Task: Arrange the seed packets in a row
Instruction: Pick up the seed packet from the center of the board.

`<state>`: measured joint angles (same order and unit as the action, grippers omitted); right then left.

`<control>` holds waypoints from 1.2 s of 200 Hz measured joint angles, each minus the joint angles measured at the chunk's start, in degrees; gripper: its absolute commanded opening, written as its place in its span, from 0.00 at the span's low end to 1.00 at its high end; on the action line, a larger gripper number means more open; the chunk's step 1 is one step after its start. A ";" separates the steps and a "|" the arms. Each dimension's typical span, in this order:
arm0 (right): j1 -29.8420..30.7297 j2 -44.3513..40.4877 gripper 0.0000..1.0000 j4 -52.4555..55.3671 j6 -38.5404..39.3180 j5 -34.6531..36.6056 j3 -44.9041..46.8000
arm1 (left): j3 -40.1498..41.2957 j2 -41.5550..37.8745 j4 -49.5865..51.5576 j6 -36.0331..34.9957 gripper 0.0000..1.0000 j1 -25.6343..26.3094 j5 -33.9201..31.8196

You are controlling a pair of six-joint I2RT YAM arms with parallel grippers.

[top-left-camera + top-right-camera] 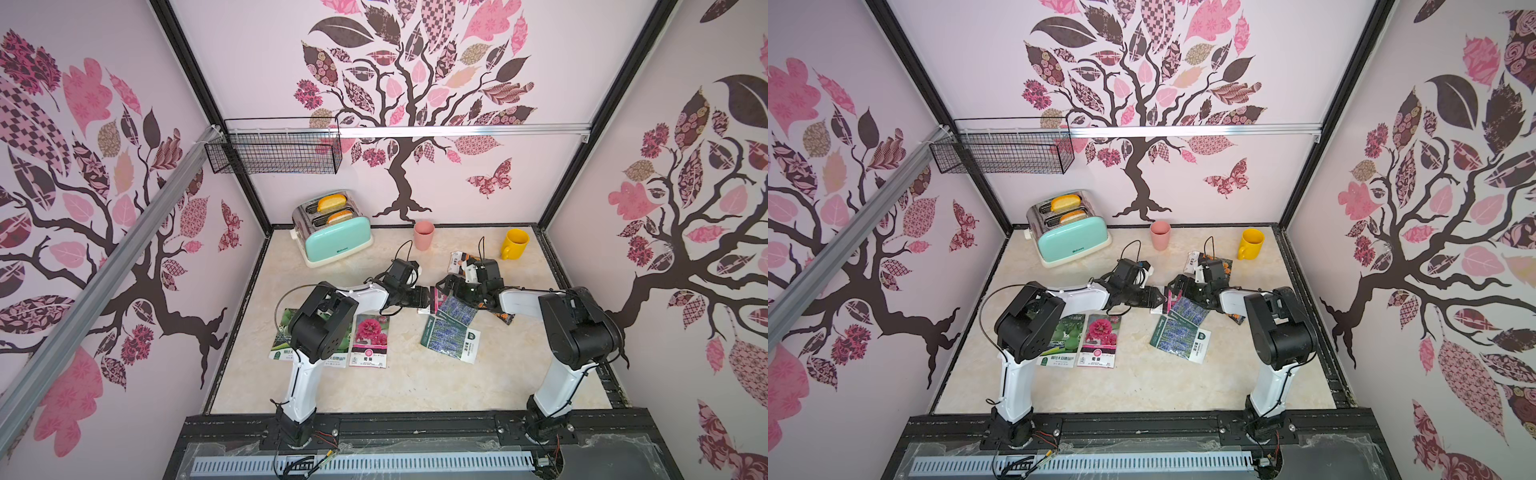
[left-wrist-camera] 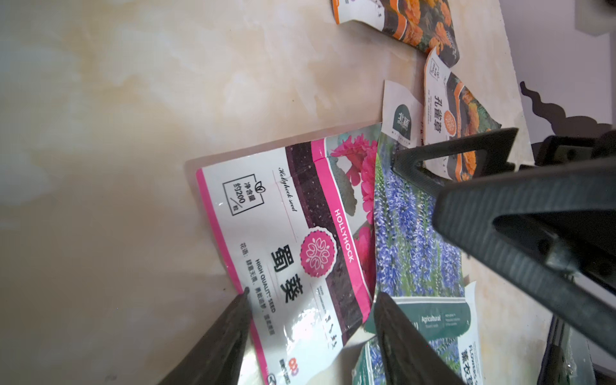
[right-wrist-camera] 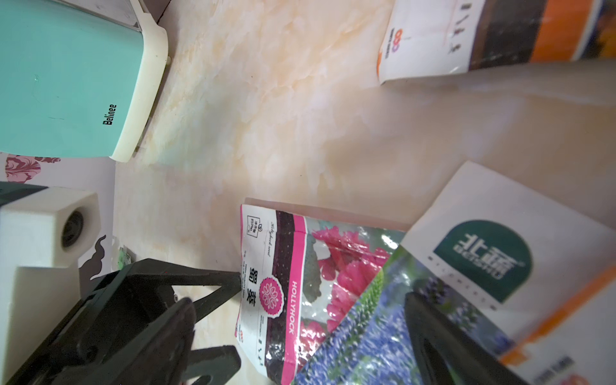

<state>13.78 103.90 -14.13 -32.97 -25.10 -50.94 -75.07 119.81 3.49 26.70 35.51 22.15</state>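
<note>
Nearest us a green gourd-print seed packet point(image 1: 1065, 336) and a glossy pink-flower packet point(image 1: 1100, 338) lie side by side, starting the row. Mid-table the left gripper point(image 2: 313, 295), half open and gripping nothing, straddles the white label end of a pink hollyhock packet point(image 2: 283, 240) partly buried under a purple lavender packet point(image 2: 413, 233). The right gripper point(image 1: 441, 289) gapes empty above that. We would pin the lavender (slippery foil) and slide the hollyhock out low. Orange marigold packets point(image 2: 443, 113) lie farther, near the yellow mug point(image 1: 515, 243).
</note>
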 measured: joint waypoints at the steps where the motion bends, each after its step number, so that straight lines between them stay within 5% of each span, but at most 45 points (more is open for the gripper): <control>1: 0.00 0.00 1.00 0.00 -0.02 0.00 0.00 | -0.02 0.04 -0.02 0.00 0.62 0.00 0.02; 128: -1.42 3.13 1.00 -9.81 -2.03 -3.26 1.42 | -7.21 4.76 2.80 -1.31 0.55 1.75 2.16; 162: -1.60 3.74 1.00 -12.39 -3.10 -4.39 1.99 | -9.16 6.21 3.91 -1.27 0.37 2.49 1.86; 195: -1.60 3.82 0.99 -13.38 -3.45 -4.74 2.32 | -9.86 7.10 5.09 -0.83 0.00 2.97 1.42; 240: -1.60 1.75 1.00 -12.26 -3.43 -4.07 3.98 | -10.27 6.82 6.01 -1.01 0.00 3.34 0.31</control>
<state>12.19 105.65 -26.39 -36.40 -29.17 -46.96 -85.34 126.63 9.50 25.69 38.85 22.46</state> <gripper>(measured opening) 0.995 0.044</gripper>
